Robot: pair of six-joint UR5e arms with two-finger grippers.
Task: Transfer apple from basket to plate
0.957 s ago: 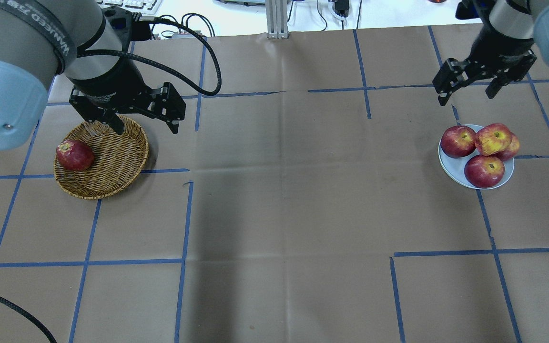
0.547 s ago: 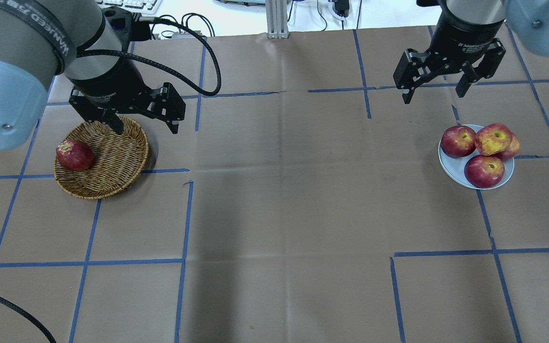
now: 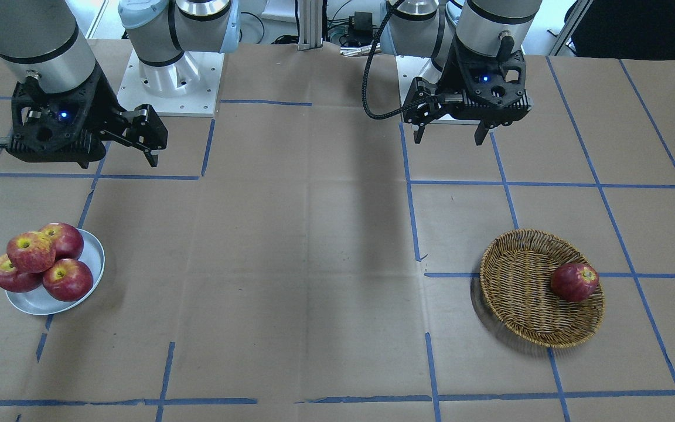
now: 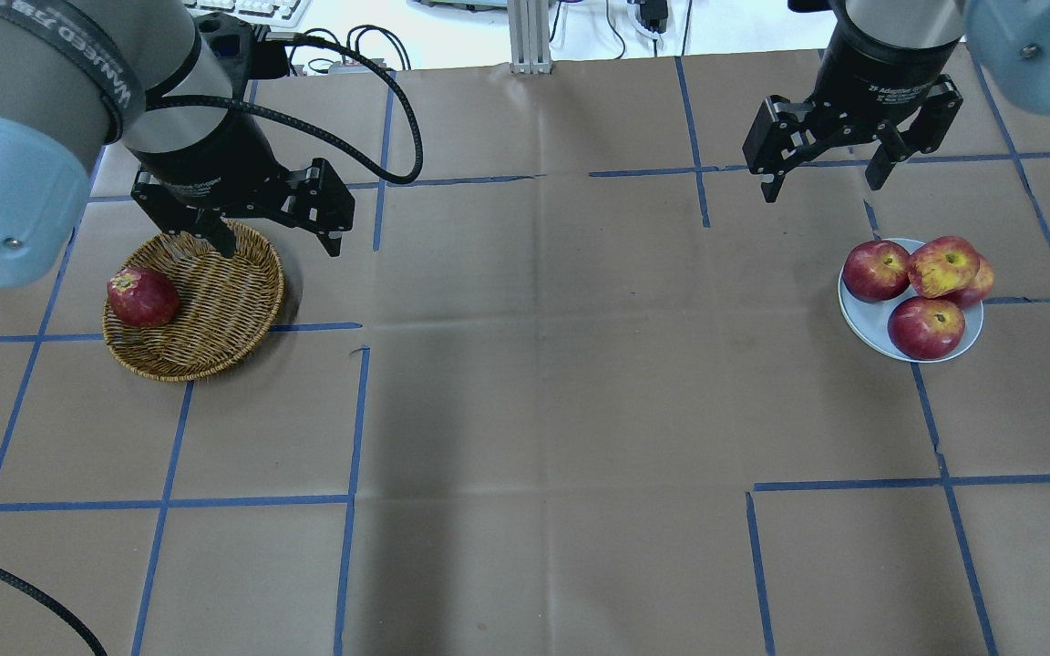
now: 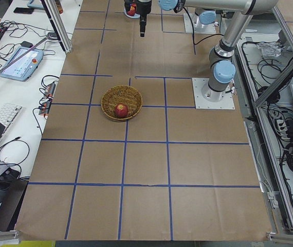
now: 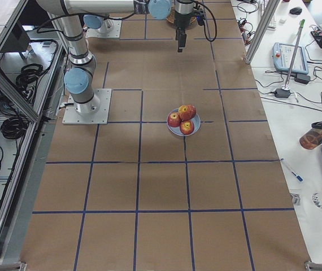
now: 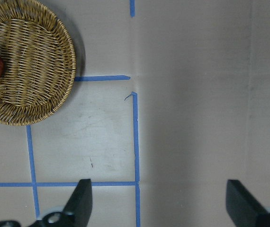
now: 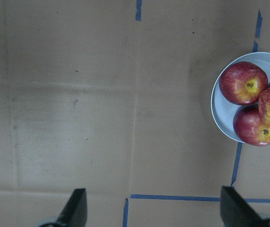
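Observation:
The lighter, yellow-patched apple (image 4: 942,264) lies on top of three darker red apples on the pale plate (image 4: 862,323) at the right; it also shows in the front view (image 3: 31,251). The wicker basket (image 4: 215,292) at the left holds one dark red apple (image 4: 142,296) against its left wall. My left gripper (image 4: 282,246) hangs open and empty above the table to the right of the basket. My right gripper (image 4: 819,189) is open and empty, above the table behind and left of the plate. The right wrist view shows the plate (image 8: 220,113) at its right edge.
The table is covered in brown paper with a blue tape grid (image 4: 352,410). The arm bases (image 3: 170,88) stand at the robot's side. Desks with cables and a tablet (image 6: 291,56) line the table's far side.
My right gripper has moved left, away from above the plate's far right, and has turned a little. The left gripper, basket and apples have not moved.

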